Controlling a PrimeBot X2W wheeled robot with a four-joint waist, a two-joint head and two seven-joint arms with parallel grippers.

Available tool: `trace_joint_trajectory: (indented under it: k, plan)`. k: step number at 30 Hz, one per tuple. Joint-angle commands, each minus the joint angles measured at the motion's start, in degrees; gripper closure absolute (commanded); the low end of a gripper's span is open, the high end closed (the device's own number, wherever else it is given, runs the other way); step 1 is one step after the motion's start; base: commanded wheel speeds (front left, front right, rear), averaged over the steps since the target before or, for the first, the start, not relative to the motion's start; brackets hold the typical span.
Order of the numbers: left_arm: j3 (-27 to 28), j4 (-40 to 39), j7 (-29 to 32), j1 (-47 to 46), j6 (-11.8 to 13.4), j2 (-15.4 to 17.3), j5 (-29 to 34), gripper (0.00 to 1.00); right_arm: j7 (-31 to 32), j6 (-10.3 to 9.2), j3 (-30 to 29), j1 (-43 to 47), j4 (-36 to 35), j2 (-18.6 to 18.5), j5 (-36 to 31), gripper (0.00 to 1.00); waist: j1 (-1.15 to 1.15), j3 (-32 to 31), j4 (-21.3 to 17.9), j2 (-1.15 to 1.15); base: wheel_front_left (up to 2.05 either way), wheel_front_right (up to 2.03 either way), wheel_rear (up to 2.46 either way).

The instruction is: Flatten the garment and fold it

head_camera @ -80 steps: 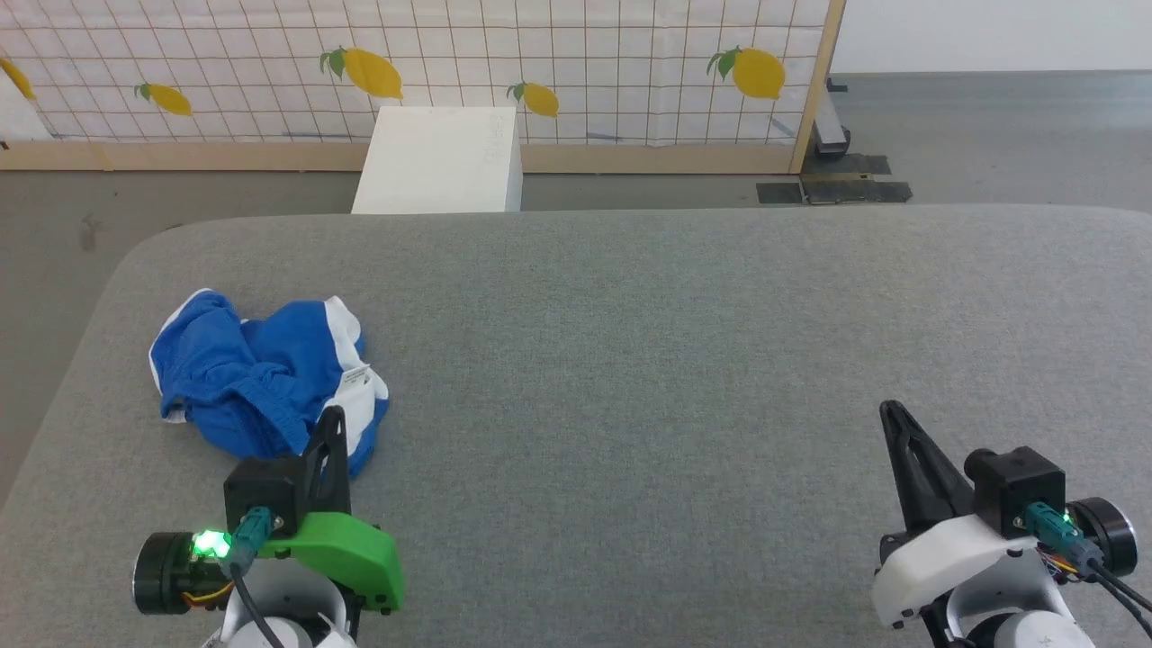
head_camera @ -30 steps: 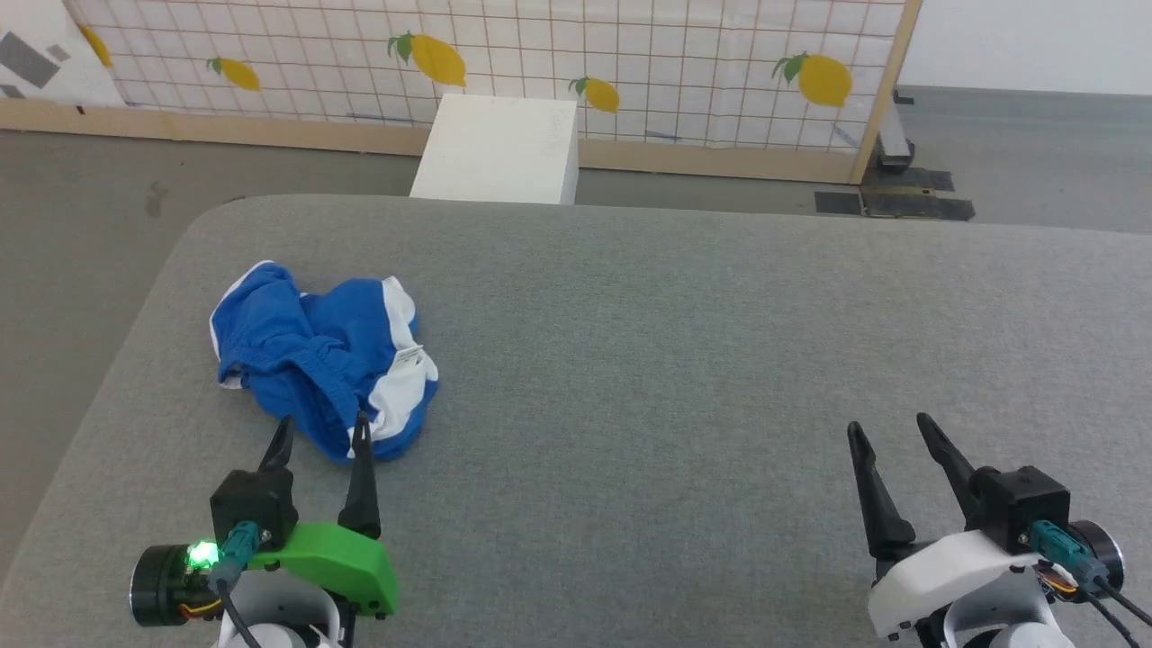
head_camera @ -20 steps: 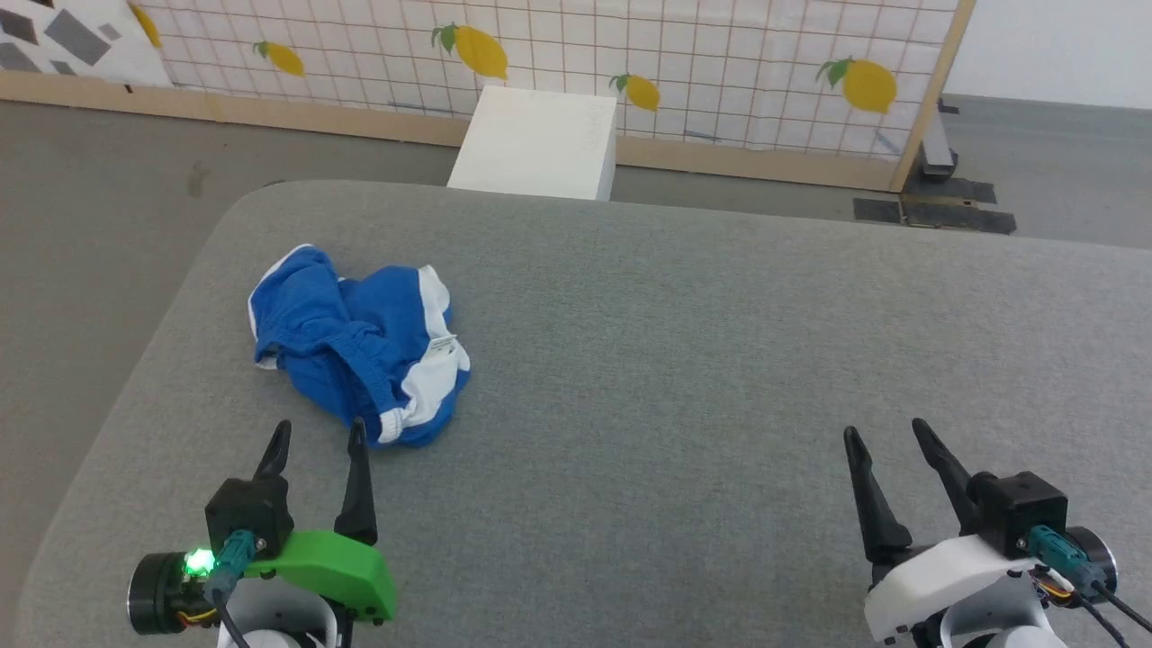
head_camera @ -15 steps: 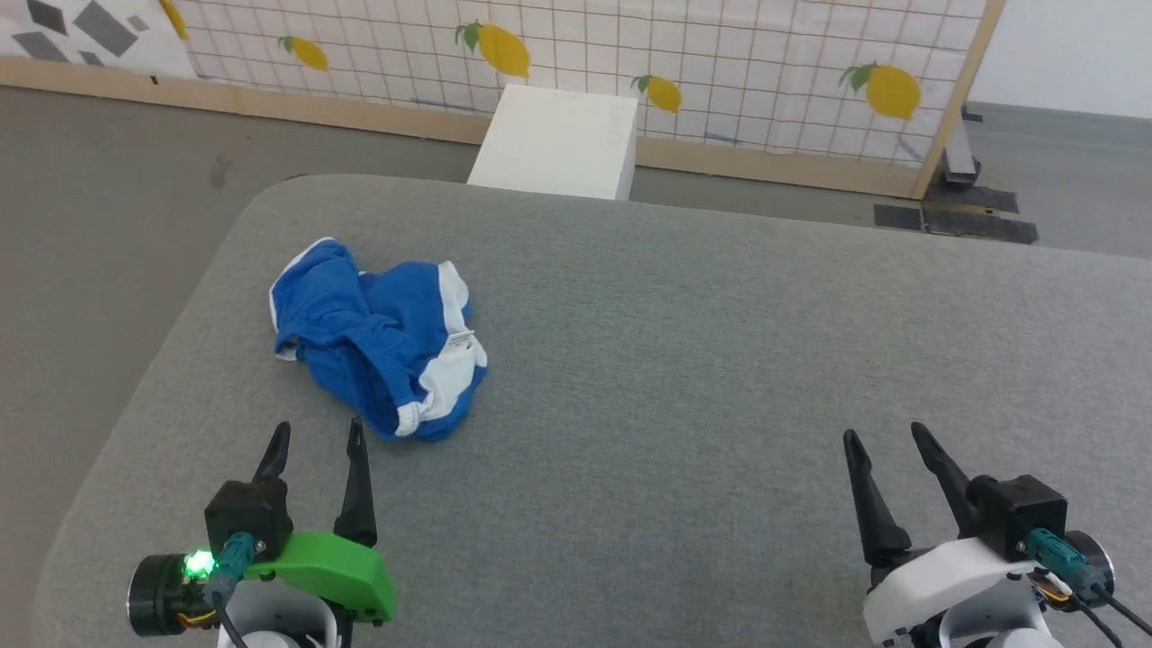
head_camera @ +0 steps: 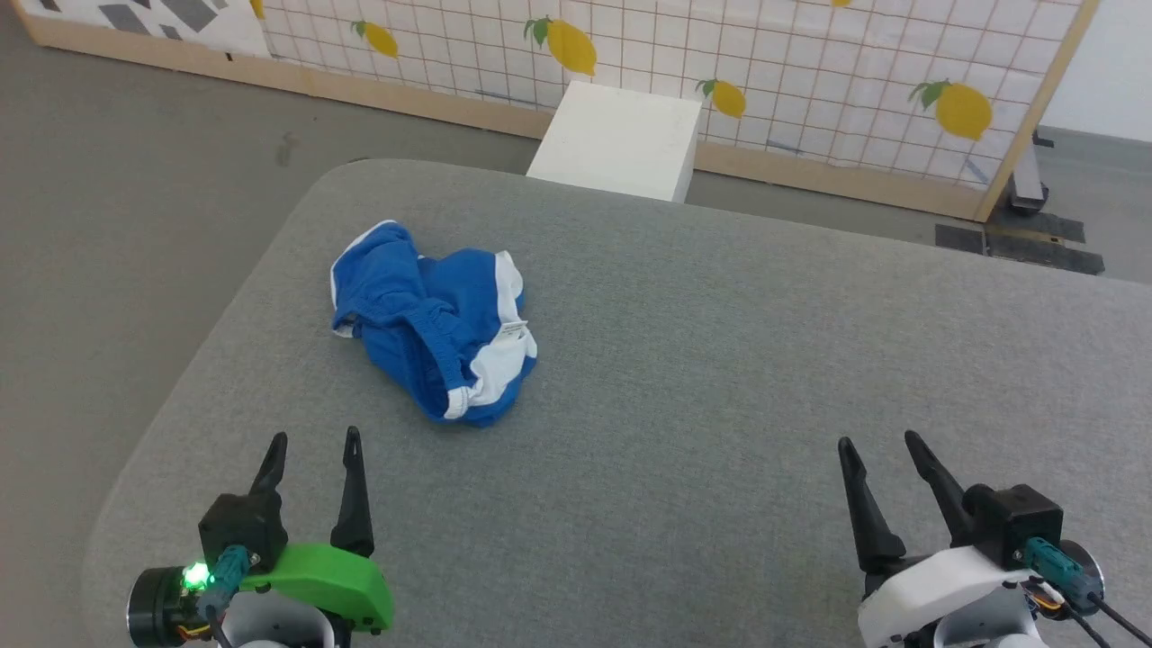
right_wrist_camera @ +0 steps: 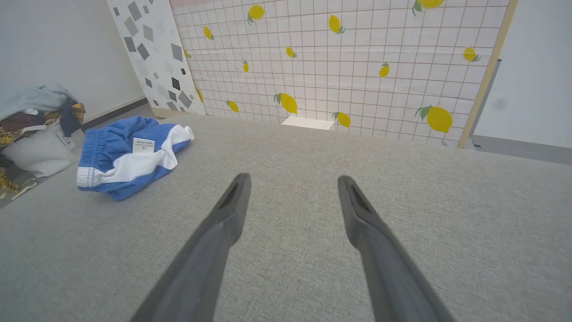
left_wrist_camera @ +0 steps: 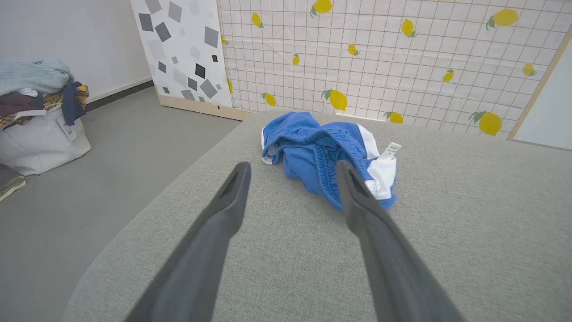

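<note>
— Where does the garment (head_camera: 432, 324) lie?
— It is bunched in a blue heap on the left part of the grey tabletop (head_camera: 720, 360), nearer its left edge than its middle. It is far from flat. The gathered waistband (head_camera: 425, 335) ridges across the top, a white band (head_camera: 498, 371) wraps the near right side, and a small white tag (head_camera: 514, 330) sticks up from that band.
— And the left claw (head_camera: 315, 435)?
— It is nearer the robot than the heap, which sits ahead of its fingertips and slightly to their right. The head view shows bare grey cloth between them, so they are apart. In the left wrist view the claw's right finger crosses the heap's near edge in the picture. Its two fingers are spread and grip nothing.
— The right claw (head_camera: 877, 438)?
— It is well apart from the garment, at the tabletop's right side, with its fingers likewise spread and empty. From its wrist the garment sits far off to the left, with the tag facing that camera.
— What lies around all that?
— A white box (head_camera: 621, 139) stands just past the tabletop's far edge, in front of a lemon-print screen (head_camera: 810, 81). Left of the tabletop, on the grey floor (head_camera: 135, 180), is a white bag (left_wrist_camera: 40, 134) heaped with clothes.
</note>
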Motion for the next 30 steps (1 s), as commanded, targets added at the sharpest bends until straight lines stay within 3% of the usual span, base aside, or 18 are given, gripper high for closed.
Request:
trace_joint_trajectory:
  k: [1, 30]
  plan:
    - [0.3, 0.2, -0.7, 0.8, 0.5, -0.2, -0.2, 0.0, -0.7, -0.05, 0.1, 0.4, 0.5, 0.0, 0.8, 0.0, 0.0, -0.1, 0.8, 0.0, 0.0, 0.0, 0.0]
    - [1.0, 1.5, -4.1, 1.8, 0.9, -0.2, -1.5, 0.0, -4.1, -0.08, 1.1, 0.6, 4.6, 0.0, 4.1, 0.0, 0.0, -0.4, 7.5, 0.0, 0.0, 0.0, 0.0]
